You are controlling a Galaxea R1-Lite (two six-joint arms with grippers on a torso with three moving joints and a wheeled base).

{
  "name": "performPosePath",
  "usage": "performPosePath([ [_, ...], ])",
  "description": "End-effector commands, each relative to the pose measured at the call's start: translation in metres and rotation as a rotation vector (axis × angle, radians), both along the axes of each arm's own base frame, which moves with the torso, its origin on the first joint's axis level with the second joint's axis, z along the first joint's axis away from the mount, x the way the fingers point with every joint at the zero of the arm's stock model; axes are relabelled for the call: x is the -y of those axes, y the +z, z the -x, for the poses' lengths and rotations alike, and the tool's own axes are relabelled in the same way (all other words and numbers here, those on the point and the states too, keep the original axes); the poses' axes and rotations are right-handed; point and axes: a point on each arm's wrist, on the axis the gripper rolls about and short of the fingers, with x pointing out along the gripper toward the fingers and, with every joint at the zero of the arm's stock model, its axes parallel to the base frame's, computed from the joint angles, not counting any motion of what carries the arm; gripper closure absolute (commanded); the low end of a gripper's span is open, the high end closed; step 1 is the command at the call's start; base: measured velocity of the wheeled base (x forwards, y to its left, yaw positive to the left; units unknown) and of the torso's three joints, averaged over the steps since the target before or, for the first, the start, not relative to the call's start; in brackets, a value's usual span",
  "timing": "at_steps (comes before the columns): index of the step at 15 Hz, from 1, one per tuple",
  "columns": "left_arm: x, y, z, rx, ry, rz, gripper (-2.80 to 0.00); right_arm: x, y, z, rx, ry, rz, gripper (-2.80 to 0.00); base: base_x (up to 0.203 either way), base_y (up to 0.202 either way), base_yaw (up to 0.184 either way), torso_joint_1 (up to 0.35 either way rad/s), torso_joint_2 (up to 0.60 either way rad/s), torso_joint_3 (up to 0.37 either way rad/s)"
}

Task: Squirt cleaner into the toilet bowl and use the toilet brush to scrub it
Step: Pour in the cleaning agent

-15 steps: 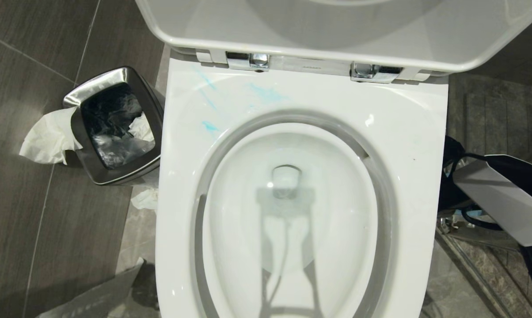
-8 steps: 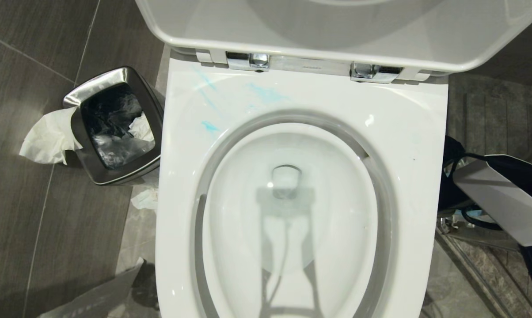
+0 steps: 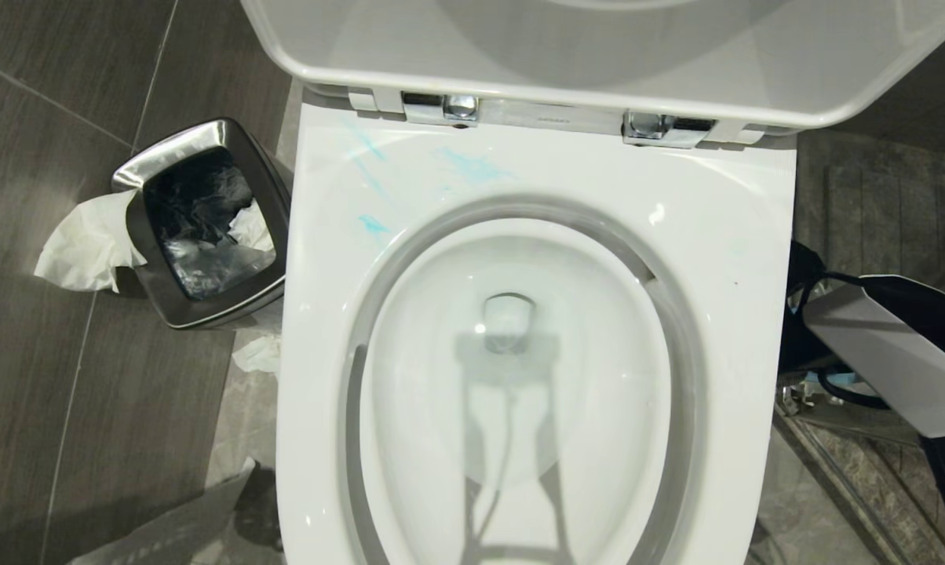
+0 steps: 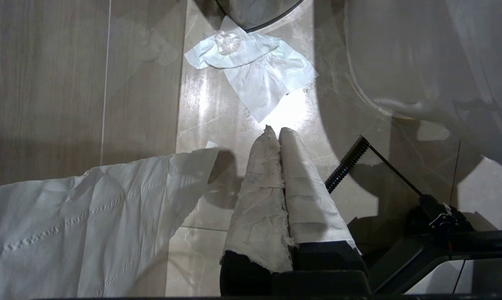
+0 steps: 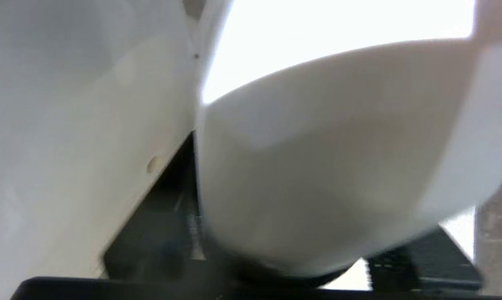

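Left gripper (image 4: 274, 130) hangs low over the floor tiles, its wrapped fingers (image 4: 259, 187) pressed together on nothing, crumpled tissue (image 4: 255, 68) lying just ahead of the tips. Right arm (image 3: 884, 353) sits low beside the toilet bowl (image 3: 512, 369); its wrist view is filled by blurred white shapes close up, so cannot tell how its fingers stand or whether it holds anything. Bowl open, lid (image 3: 598, 55) up, cleaner (image 3: 472, 166) streaked pale teal on the rim's far side; steel waste bin (image 3: 198, 224) holds a dark liner and paper.

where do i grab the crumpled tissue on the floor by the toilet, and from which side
Pinch the tissue at its bunched-up lump at one end, coming straight down from above. The rest lies flat on the floor tile, giving fingers little to close on; the lump seems to stand proud.
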Motion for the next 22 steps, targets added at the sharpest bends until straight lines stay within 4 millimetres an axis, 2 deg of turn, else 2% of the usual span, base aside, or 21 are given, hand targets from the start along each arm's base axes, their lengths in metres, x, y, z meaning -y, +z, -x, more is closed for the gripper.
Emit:
performPosePath([
  [1,0.0,0.0,0.0,-0.003,-0.001,0.0,0.0,0.001,0.0,0.0,0.01,0.0,0.003,0.0,0.0,0.0,0.0,0.0,0.0,0.0],
  [7,0.0,0.0,0.0,-0.003,0.001,0.0,0.0,0.002,0.005,0.001,0.019,-0.003,0.0,0.0,0.0,0.0,0.0,0.0,0.0,0.0],
  [12,0.0,0.0,0.0,-0.002,0.001,0.0,0.0,0.014,0.028,0.011,0.054,-0.029,-0.004,0.0,0.0,0.0,0.0,0.0,0.0,0.0],
  [18,0.0,0.0,0.0,-0.002,0.001,0.0,0.0,0.028,0.057,0.043,0.046,-0.053,-0.016,0.0,0.0,0.0,0.0,0.0,0.0,0.0],
  [22,0.0,0.0,0.0,-0.003,-0.001,0.0,0.0,0.029,0.079,0.077,0.031,-0.047,-0.052,0.0,0.0,0.0,0.0,0.0,0.0,0.0],
])
